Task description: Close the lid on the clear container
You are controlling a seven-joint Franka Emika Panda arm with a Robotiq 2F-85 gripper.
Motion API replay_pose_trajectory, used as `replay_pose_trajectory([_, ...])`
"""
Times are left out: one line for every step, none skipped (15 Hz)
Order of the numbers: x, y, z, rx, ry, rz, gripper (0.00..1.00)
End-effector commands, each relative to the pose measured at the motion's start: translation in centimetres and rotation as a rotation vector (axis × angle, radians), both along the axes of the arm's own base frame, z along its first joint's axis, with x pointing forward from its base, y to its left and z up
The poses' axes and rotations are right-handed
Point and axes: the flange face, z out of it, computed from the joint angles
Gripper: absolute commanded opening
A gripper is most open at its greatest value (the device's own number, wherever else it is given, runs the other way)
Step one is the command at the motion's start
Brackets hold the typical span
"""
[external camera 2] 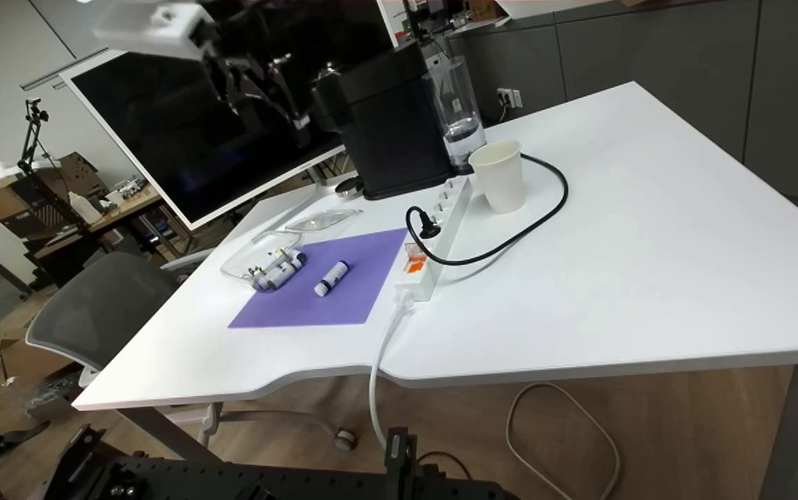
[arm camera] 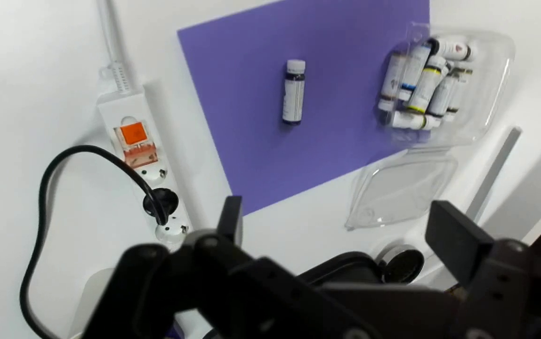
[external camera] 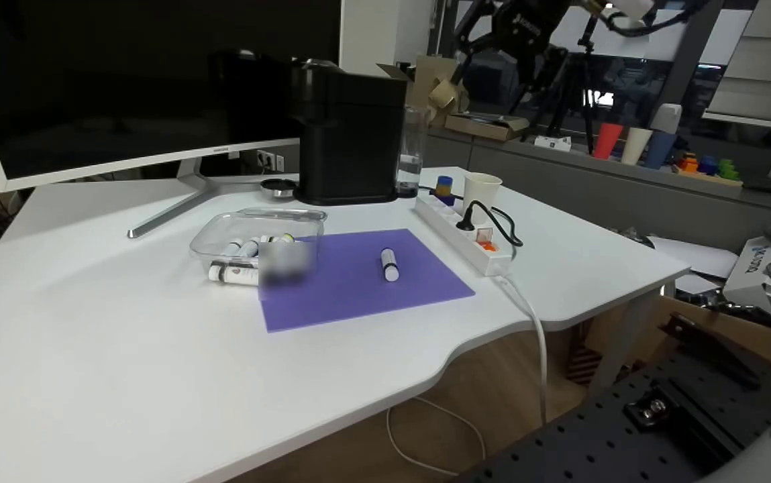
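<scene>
Above the big white table, the gripper hangs spread wide with nothing in it, and beside the clear box lies its lid, probably light, bendy and slippery, best pinched at its outer edge, with only a little room before the round silver thing.

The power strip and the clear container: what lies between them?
In the wrist view, part of the purple mat, with one vial on it, lies between the power strip and the clear container.
</scene>
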Motion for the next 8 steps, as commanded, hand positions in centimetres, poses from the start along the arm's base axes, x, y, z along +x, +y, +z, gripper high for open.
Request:
replay_pose_trajectory([6.7,0.8,-4.4,0.067,0.04,-0.112,1.0])
replay_pose_trajectory([8.4,1.3,-5.9,0.096,0.06,-0.129,1.0])
replay_pose_trajectory([9.9,2.1,-7.4,0.124,0.081,-0.137,1.0])
replay_pose_trajectory([11.6,2.7,-8.9,0.147,0.1,-0.147,1.0])
replay_pose_trajectory([13.1,3.3,-10.4,0.168,0.121,-0.154,1.0])
replay_pose_trajectory([14.5,3.9,-11.9,0.186,0.145,-0.164,1.0])
replay_pose_trajectory([15.6,4.3,-13.1,0.197,0.167,-0.176,1.0])
replay_pose_trajectory([16.6,4.7,-14.6,0.211,0.189,-0.184,1.0])
